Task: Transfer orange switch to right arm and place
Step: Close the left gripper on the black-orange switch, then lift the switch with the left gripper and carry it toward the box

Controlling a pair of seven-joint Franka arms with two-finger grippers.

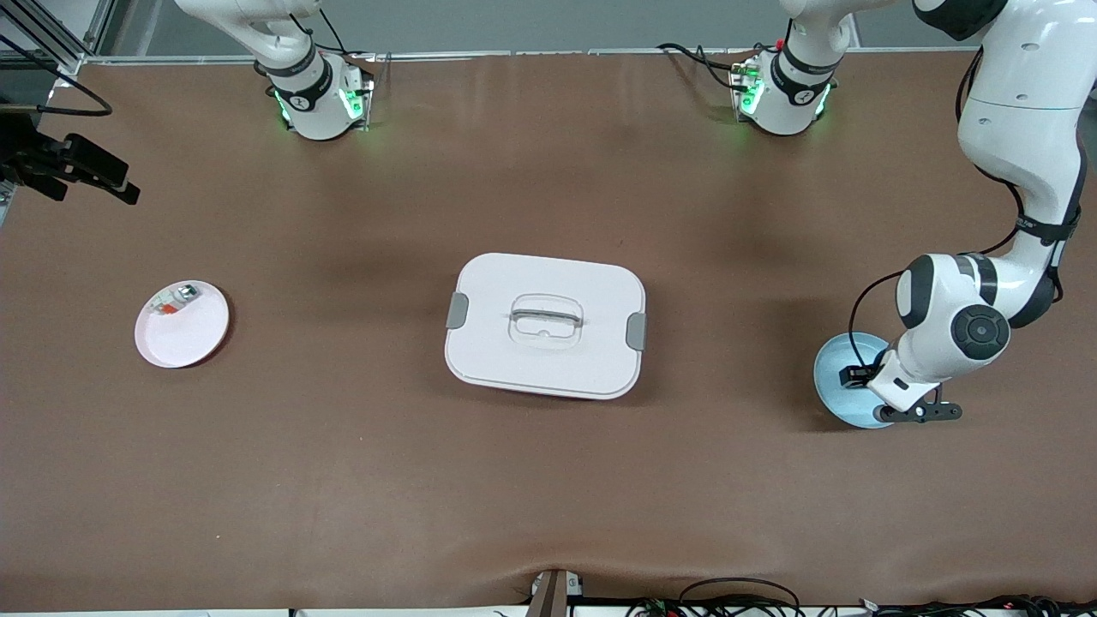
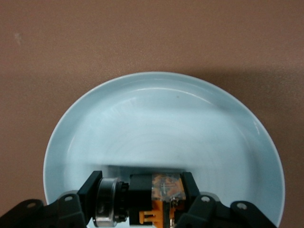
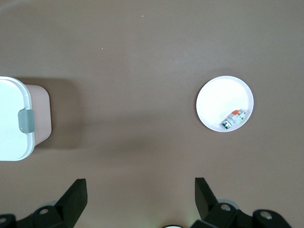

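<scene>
My left gripper (image 1: 861,381) is low over a light blue plate (image 1: 833,360) at the left arm's end of the table. In the left wrist view its fingers (image 2: 90,190) are shut on the orange switch (image 2: 159,192), a small black block with a clear orange middle and a metal ring at one end. The switch is held just above the plate's floor (image 2: 166,118); I cannot tell if it touches. My right gripper (image 3: 140,183) is open and empty, waiting high over the right arm's end of the table.
A white lidded box (image 1: 546,326) with grey clips stands mid-table and shows in the right wrist view (image 3: 12,118). A white plate (image 1: 184,334) toward the right arm's end holds a small white-grey part (image 1: 176,300) with a red-orange bit, also in the right wrist view (image 3: 233,118).
</scene>
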